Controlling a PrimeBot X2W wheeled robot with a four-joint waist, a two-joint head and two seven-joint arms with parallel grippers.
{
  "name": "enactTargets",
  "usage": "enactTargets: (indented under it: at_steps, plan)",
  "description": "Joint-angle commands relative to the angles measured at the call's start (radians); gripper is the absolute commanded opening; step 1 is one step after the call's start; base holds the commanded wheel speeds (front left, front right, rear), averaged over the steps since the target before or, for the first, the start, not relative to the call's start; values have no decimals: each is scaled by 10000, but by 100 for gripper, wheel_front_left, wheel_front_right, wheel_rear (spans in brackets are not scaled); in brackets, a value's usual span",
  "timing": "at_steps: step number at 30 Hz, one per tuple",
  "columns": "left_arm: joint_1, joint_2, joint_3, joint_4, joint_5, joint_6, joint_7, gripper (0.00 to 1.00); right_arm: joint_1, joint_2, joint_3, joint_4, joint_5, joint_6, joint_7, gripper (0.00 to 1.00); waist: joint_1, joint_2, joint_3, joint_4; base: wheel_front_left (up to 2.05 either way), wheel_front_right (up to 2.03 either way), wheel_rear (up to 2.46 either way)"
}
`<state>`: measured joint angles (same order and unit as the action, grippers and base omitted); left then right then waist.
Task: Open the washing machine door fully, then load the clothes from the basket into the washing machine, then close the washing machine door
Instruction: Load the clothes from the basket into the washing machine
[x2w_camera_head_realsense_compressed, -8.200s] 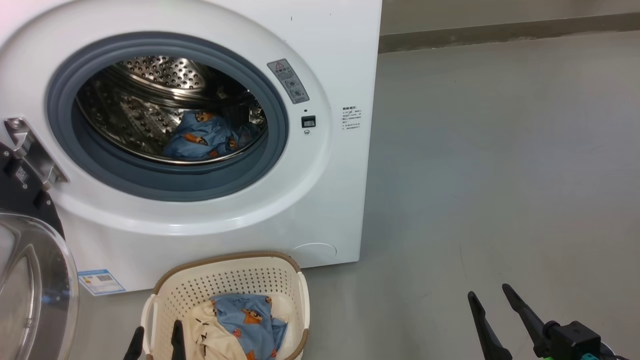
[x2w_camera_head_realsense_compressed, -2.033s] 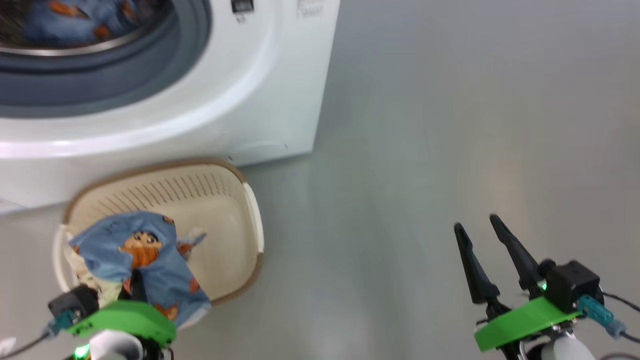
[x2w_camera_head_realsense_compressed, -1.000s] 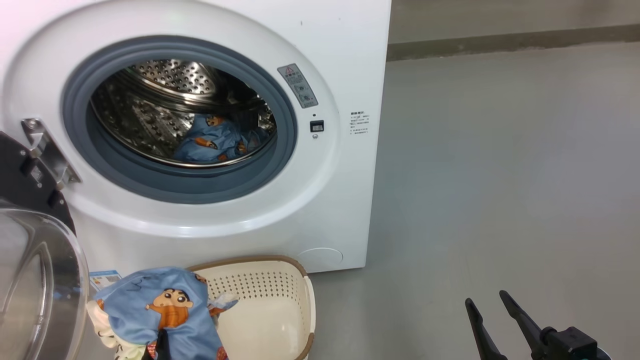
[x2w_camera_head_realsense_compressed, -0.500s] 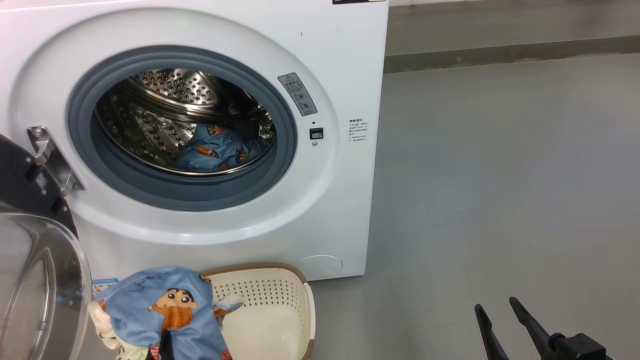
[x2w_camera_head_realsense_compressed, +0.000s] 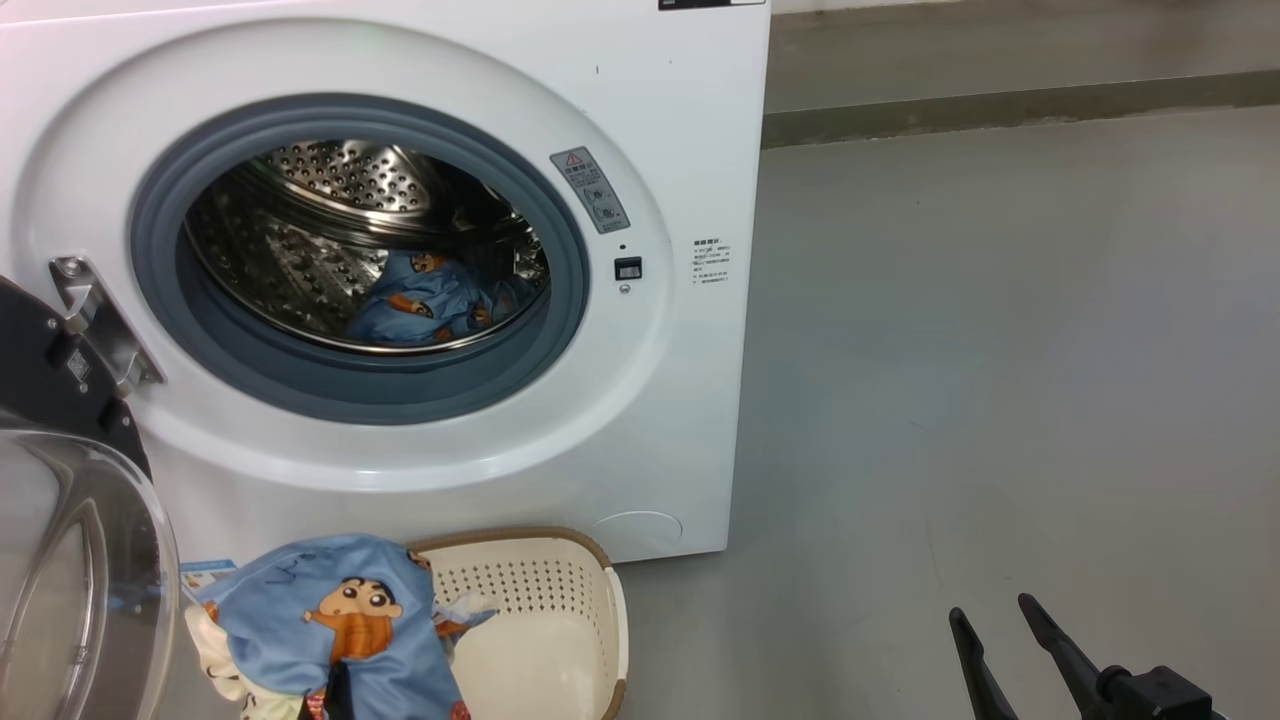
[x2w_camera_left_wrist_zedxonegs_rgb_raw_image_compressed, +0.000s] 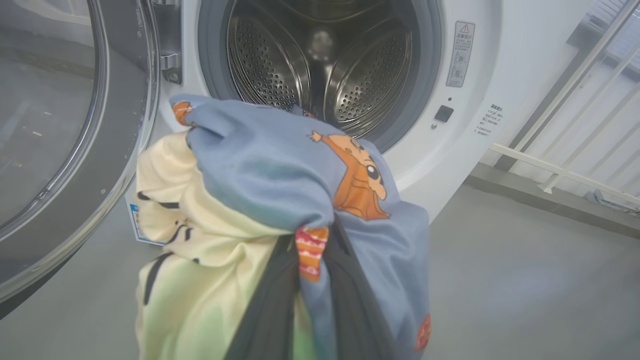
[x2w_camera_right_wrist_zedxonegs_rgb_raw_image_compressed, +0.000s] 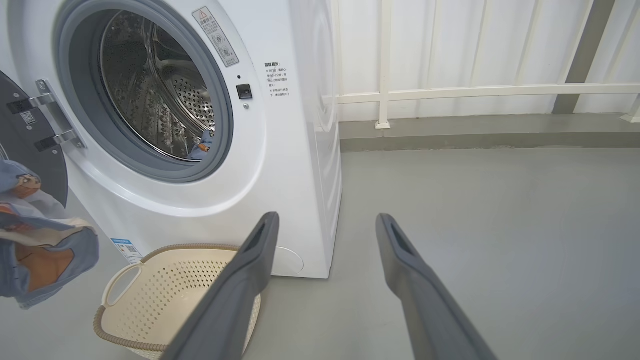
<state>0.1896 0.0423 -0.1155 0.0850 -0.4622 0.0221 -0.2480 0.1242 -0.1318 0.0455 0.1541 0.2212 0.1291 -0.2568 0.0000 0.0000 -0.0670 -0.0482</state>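
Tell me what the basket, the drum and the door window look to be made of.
Basket: likely moulded plastic, matte cream, with regular punched holes and a brown woven-look rim. Drum: looks like polished steel, mirror-bright and perforated. Door window: clear and glossy, glass or hard plastic; the look leaves that open.
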Motion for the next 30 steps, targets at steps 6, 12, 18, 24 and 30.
enactTargets:
  at_steps: [6,12,18,24,30]
  plan:
    - [-231,80,169,-572,83,107,-137,0,-142,-78,199,-278,-85,16,-49,100,0,0,71,-81,0,0,0]
    - [-537,80,111,-654,84,126,-137,0,-176,-18,265,-283,-77,16,-49,100,0,0,255,-225,0,0,0]
    - [-1301,80,87,-479,59,149,-137,0,-288,48,372,-265,-45,16,-49,100,0,0,579,-453,0,0,0]
    - [-2421,130,176,39,168,89,-137,0,-407,119,458,-251,12,16,-49,100,0,0,957,-748,0,0,0]
    - [-3832,258,562,708,203,74,-137,0,-700,196,555,-262,66,16,-49,100,0,0,1492,-1100,0,0,0]
